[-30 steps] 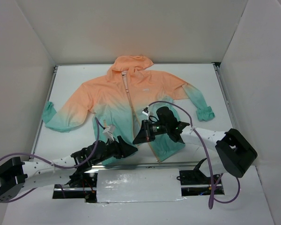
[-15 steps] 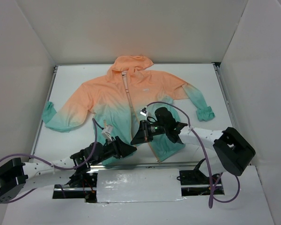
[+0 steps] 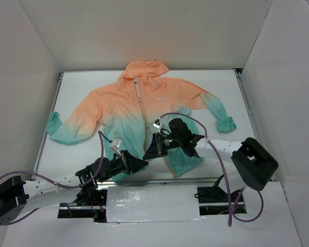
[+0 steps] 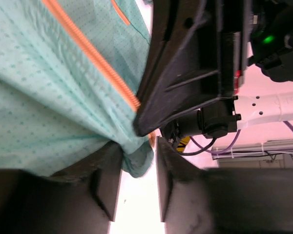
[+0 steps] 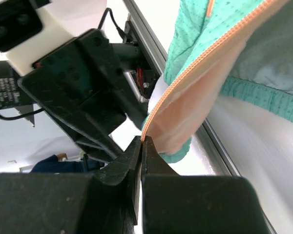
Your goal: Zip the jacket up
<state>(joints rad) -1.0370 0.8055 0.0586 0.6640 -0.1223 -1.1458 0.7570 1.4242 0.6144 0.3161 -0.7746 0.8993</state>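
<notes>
Lower centre of the top view: both grippers meet at the teal hem point(image 3: 188, 164) of the jacket point(image 3: 144, 105), laid front-up mid-frame. Right gripper point(image 5: 142, 146) is pinched tight on the bottom end of the zipper tape point(image 5: 210, 54), probably anchoring it. Left gripper point(image 4: 138, 151) is narrowly parted, hem fabric between its tips, likely aligning the other side.

Jacket point(image 5: 219, 39) zipper end in right pincer point(image 5: 141, 144)
</notes>
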